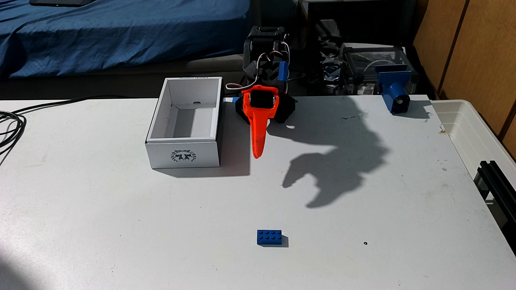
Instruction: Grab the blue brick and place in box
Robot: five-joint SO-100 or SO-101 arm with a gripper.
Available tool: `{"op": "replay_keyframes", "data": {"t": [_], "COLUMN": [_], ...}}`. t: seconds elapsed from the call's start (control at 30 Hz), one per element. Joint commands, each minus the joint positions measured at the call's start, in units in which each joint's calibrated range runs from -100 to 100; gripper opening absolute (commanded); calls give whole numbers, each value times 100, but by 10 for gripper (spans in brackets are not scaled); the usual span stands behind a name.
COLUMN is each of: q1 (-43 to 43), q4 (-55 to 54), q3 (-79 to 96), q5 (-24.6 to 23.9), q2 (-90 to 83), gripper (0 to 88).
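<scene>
One brick: the blue brick (269, 237) lies flat, studs up, near the front edge of the tabletop (111, 223), about midway along it, long side across the fixed view.
Handling: likely light, rigid and smooth-sided plastic; it should not deform but could skid on the tabletop if nudged off-centre.
Where to take hold: across the two long side walls, jaws coming down from above, looks the surest grip.
Room around brick: bare tabletop on every side; nothing stands near it.
Jaws (257, 154): the orange finger hangs point-down near the back of the tabletop, well apart from the brick; from this angle I cannot tell whether the jaws are open or closed, though they hold nothing.
Box (183, 156): white, open-topped, empty, wreath emblem on its near wall, just left of the jaws towards the back edge.
Edges: a blue clamp-like part (395, 89) at the back right corner, a whitish tub (474, 131) beyond the right edge, cables (11, 125) at the left edge.
</scene>
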Motion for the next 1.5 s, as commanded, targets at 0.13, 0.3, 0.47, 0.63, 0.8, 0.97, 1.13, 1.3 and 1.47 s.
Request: {"op": "replay_keyframes", "data": {"t": [0.13, 0.3, 0.47, 0.63, 0.8, 0.97, 1.13, 1.3, 1.47], "q1": [23, 23, 15, 15, 15, 30, 67, 75, 424], "q4": [9, 9, -43, -43, -43, -43, 35, 379, 629], "q3": [-17, -17, 1, 1, 1, 1, -88, -416, -1037], "q5": [29, 29, 29, 29, 29, 34, 39, 50, 345], "q2": [-51, -51, -51, -51, -51, -51, -51, -51, -51], "gripper": [189, 189, 189, 189, 189, 189, 192, 192, 196]}}
